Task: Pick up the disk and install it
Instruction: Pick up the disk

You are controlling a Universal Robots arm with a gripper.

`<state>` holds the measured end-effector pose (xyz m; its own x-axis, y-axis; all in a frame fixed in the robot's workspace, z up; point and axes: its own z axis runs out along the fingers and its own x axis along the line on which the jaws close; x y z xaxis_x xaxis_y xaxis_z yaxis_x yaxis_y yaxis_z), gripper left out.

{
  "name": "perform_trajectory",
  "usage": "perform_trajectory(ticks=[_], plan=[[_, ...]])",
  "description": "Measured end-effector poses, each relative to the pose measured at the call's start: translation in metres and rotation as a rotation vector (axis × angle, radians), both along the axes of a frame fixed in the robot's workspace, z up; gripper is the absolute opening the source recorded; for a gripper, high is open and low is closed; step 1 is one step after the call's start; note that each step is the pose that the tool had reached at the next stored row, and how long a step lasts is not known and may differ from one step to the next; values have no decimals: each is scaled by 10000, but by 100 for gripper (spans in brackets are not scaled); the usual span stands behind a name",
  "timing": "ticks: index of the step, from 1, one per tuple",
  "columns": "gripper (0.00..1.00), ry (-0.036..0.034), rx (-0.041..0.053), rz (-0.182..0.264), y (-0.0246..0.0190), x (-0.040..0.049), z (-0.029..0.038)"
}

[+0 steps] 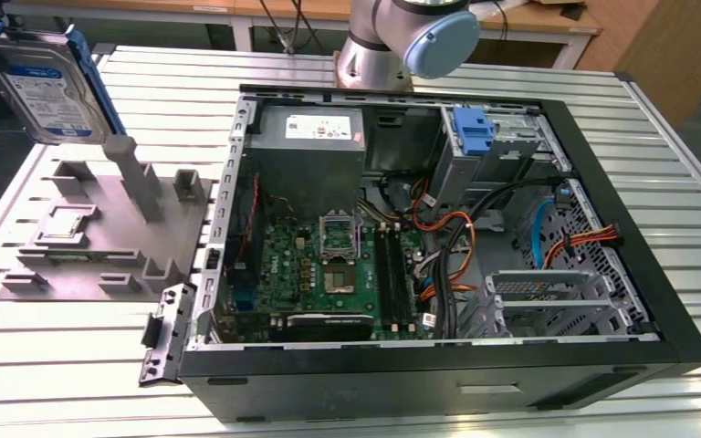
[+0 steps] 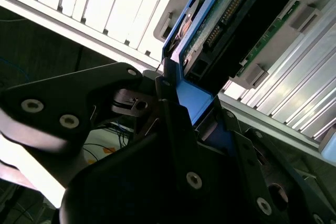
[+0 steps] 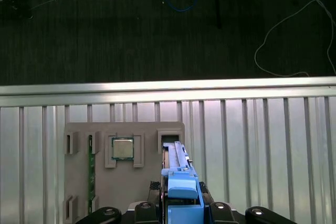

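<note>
Over the slatted metal table (image 1: pixel 70 365), the gripper (image 3: pixel 181 209) is clamped on the disk (image 1: pixel 47 91), above the grey stand (image 1: pixel 95 237).

The arm (image 1: pixel 390 41) is showing a grey joint with a blue cap at twelve o'clock in the exterior view, and it is holding the disk (image 1: pixel 40 87) aloft at ten o'clock. In the first wrist view the gripper (image 3: pixel 182 209) is clamping the disk edge-on. In the second wrist view its black fingers (image 2: pixel 105 85) are pressing against the blue frame.
</note>
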<state>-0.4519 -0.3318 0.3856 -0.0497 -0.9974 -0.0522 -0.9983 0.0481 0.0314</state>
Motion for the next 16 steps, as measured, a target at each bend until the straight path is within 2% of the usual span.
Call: perform_trajectory(ticks=[16], plan=[[37,1,-1,1,0,0,40]])
